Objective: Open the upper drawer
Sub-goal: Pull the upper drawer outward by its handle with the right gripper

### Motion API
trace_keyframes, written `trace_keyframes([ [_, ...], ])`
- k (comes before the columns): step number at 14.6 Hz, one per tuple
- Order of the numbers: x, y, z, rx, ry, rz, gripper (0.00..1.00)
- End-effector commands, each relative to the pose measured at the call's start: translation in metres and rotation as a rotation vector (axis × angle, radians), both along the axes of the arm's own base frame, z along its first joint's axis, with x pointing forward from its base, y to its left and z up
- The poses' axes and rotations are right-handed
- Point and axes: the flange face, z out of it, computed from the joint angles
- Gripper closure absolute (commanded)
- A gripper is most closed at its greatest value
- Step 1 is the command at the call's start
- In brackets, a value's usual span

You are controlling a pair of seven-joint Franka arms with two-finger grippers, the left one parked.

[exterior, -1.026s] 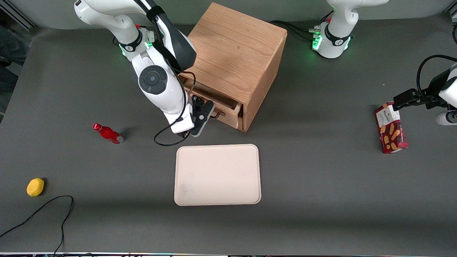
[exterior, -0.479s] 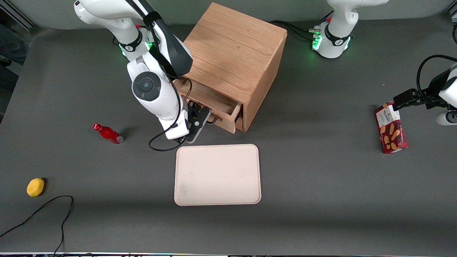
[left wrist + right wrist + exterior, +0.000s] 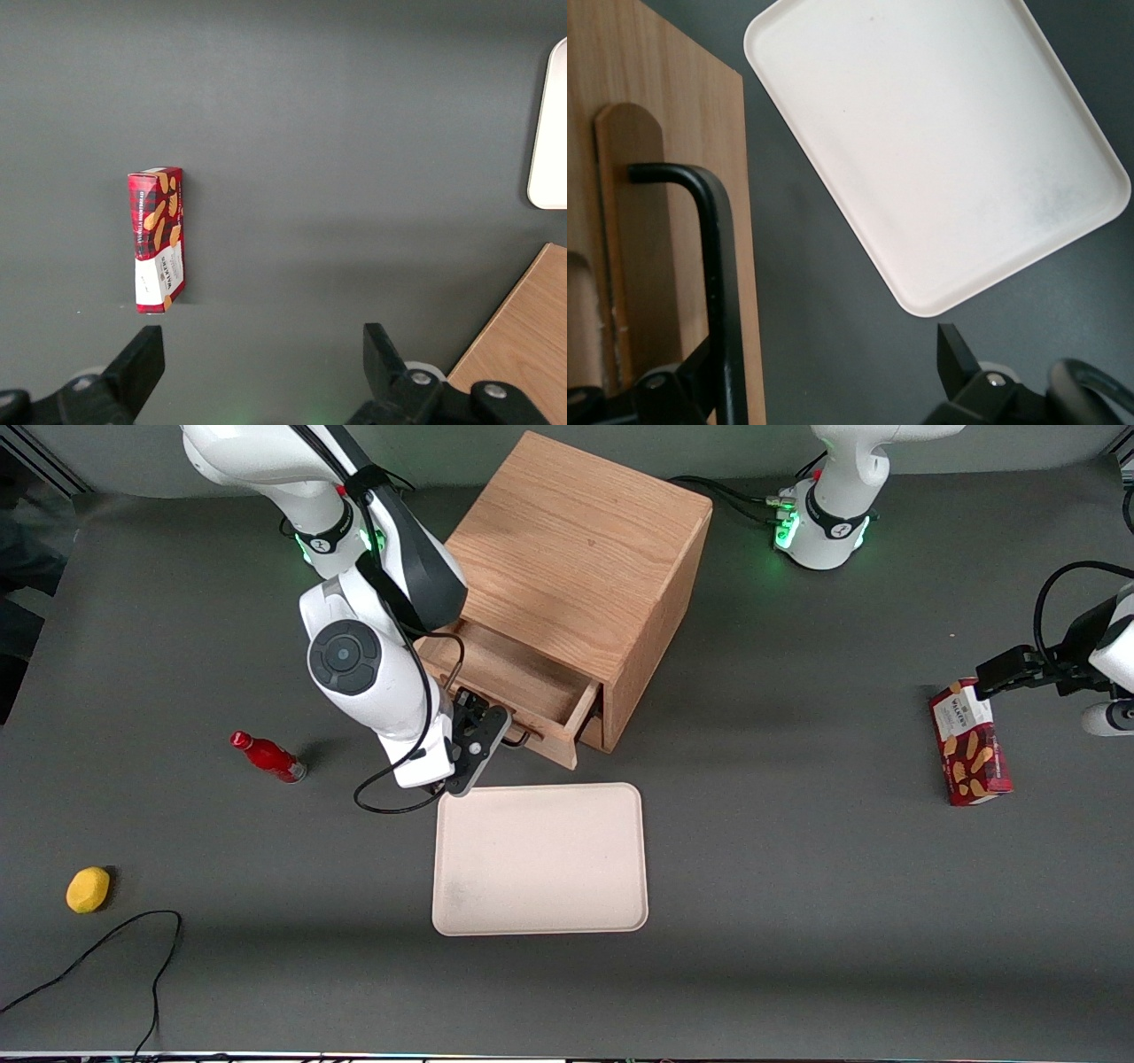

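Note:
The oak cabinet (image 3: 580, 549) stands at the back middle of the table. Its upper drawer (image 3: 518, 677) is pulled partly out toward the front camera and its inside looks empty. My right gripper (image 3: 490, 731) is at the drawer front, by the thin black bar handle (image 3: 521, 737). In the right wrist view the gripper (image 3: 824, 359) is open, its fingers set wide apart. The handle (image 3: 719, 266) runs close beside one finger (image 3: 682, 381), in front of the drawer front (image 3: 647, 221). The lower drawer is hidden under the upper one.
A cream tray (image 3: 539, 859) lies just nearer the camera than the drawer and also shows in the right wrist view (image 3: 939, 150). A red bottle (image 3: 267, 756) and a yellow lemon (image 3: 88, 889) lie toward the working arm's end. A red cookie box (image 3: 968, 741) lies toward the parked arm's end.
The upper drawer has slid farther out of the cabinet toward the front camera. My gripper has moved the same way, staying at the handle.

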Motion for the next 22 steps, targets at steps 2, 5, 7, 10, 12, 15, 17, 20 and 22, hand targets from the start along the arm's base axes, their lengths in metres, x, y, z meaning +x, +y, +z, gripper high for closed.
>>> trace_keyframes([
  [2, 0.014, -0.004, 0.003, -0.008, -0.001, 0.033, 0.00],
  [5, 0.018, -0.006, -0.003, -0.012, 0.002, 0.054, 0.00],
  [7, 0.025, -0.012, -0.003, -0.009, -0.004, 0.053, 0.00],
  [10, 0.033, -0.016, -0.006, -0.006, -0.006, 0.037, 0.00],
  [12, 0.035, -0.015, -0.008, -0.004, -0.002, 0.026, 0.00],
  [15, 0.042, -0.025, -0.005, -0.001, -0.007, -0.010, 0.00],
  [17, 0.046, -0.032, -0.005, 0.000, -0.009, -0.018, 0.00],
  [20, 0.050, -0.037, -0.009, -0.004, -0.006, -0.025, 0.00],
  [22, 0.053, -0.039, -0.007, -0.002, -0.011, -0.029, 0.00],
])
